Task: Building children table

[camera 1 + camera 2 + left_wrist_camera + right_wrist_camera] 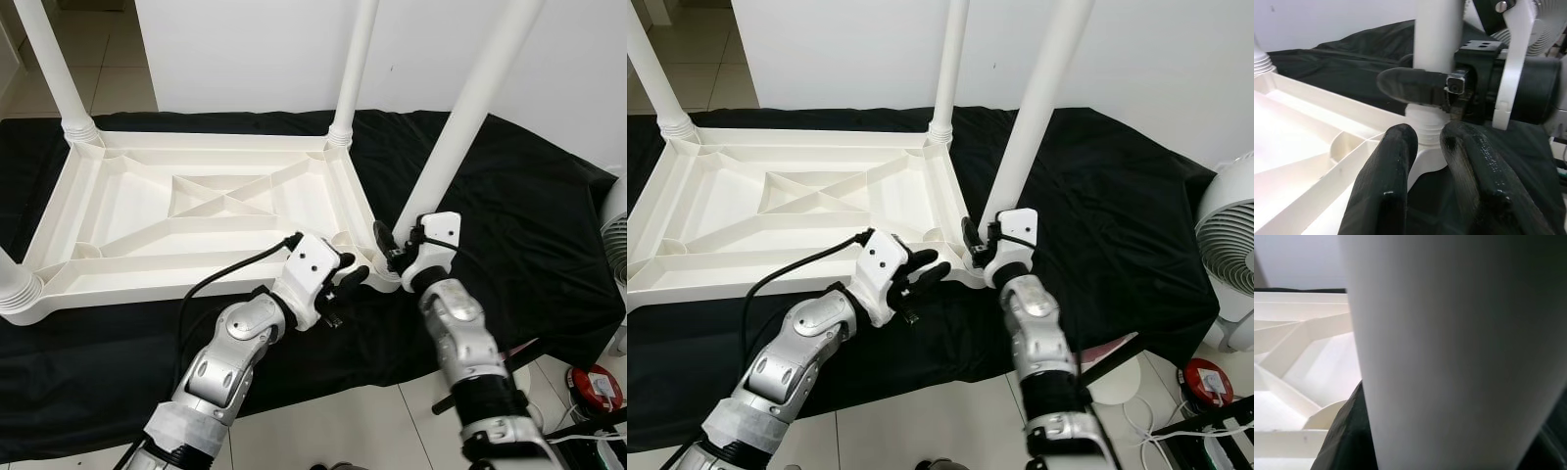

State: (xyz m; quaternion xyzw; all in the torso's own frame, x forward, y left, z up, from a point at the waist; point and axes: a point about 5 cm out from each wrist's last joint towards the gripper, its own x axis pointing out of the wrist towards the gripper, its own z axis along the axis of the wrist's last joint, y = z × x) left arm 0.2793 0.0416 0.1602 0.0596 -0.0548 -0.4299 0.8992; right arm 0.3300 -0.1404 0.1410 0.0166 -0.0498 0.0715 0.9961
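A white plastic children's table (147, 211) lies upside down on a black cloth (529, 215). Legs stand up from its far left corner (54, 69) and far right corner (353, 69). At the near left corner only a ribbed leg base (15, 289) is visible. The near right leg (460, 127) rises tilted from its corner socket. My right gripper (392, 253) is shut around the bottom of this leg, with one finger (1410, 85) crossing its front. Just to the left, my left gripper (348, 271) hovers at the table's corner, open by a narrow gap and holding nothing.
A white floor fan (1229, 245) stands to the right of the cloth. A red round object (596, 387) and cables lie on the tiled floor at the lower right. A white wall runs close behind the table.
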